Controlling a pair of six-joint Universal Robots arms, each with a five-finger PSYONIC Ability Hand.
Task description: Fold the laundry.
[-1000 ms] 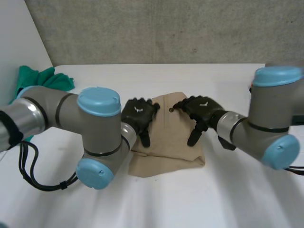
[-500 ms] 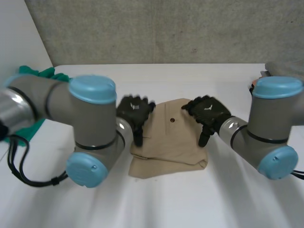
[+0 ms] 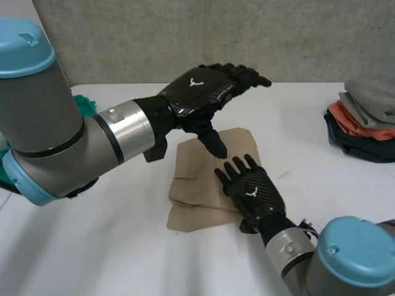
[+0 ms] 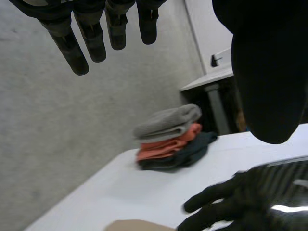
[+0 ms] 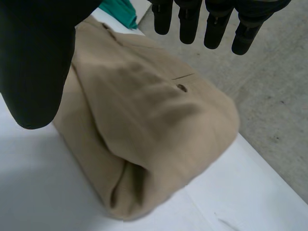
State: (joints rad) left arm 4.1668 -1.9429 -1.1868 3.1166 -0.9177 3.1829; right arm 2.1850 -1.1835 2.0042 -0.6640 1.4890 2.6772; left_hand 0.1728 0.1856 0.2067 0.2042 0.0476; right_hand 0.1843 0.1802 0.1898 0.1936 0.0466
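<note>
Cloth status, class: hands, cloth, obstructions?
Left hand open, aloft. Right hand open, over cloth. Cloth folded on table. Clothes stack well aside.

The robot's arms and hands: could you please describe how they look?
The left arm and right arm are thick grey tubes with round light-blue caps and silver wrist bands. The left hand and right hand are glossy black, carbon-weave patterned, each with a small white emblem on its back.
</note>
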